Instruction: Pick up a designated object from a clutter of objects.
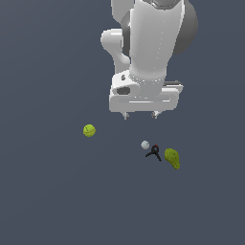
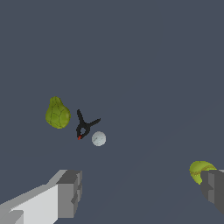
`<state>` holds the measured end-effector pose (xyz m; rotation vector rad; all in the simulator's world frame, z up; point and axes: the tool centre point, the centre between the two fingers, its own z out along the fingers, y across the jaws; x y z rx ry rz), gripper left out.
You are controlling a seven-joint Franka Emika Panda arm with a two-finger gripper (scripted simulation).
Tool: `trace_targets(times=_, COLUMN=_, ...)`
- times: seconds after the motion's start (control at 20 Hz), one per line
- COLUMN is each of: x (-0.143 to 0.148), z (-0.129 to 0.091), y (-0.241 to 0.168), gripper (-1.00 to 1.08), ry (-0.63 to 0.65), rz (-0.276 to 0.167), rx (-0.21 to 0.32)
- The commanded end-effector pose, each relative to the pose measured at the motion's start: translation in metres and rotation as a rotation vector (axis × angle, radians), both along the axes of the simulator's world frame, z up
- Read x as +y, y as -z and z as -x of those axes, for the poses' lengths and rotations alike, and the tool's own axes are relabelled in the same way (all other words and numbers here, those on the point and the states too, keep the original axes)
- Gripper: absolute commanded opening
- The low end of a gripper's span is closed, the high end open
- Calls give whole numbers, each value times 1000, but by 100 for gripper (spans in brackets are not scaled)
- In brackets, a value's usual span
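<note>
spread wide and holding nothing, the gripper (image 1: 140,115) hangs above the dark floor (image 1: 48,191), its two fingertips pointing straight down from the white arm (image 1: 153,43) that comes in from the top of the exterior view. in the wrist view the grey fingers (image 2: 70,192) stand far apart. the olive-green pear (image 1: 172,158) lies on the floor below the gripper and toward the exterior view's right, well clear of the fingertips. its long axis runs slantwise, the narrower end pointing down and to the exterior view's right. just beside it lies a black clip (image 1: 153,153), then a small white ball (image 1: 145,144). a yellow-green ball (image 1: 89,130) sits well apart on the exterior view's left.
</note>
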<state>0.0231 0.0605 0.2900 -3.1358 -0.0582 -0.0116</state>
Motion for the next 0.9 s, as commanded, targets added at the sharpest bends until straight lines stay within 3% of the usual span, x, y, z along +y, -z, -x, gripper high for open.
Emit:
trace_targets(times=0.0, x=12, z=-7, y=13, gripper=100, ry=0, rz=3, rx=1)
trace_targets(times=0.5, x=87, z=-38, y=94, gripper=100, ry=-1, rz=11, rx=3)
trace_targets(times=0.85, x=139, z=-45, y=153, gripper=100, ry=-2, rz=10, rx=5)
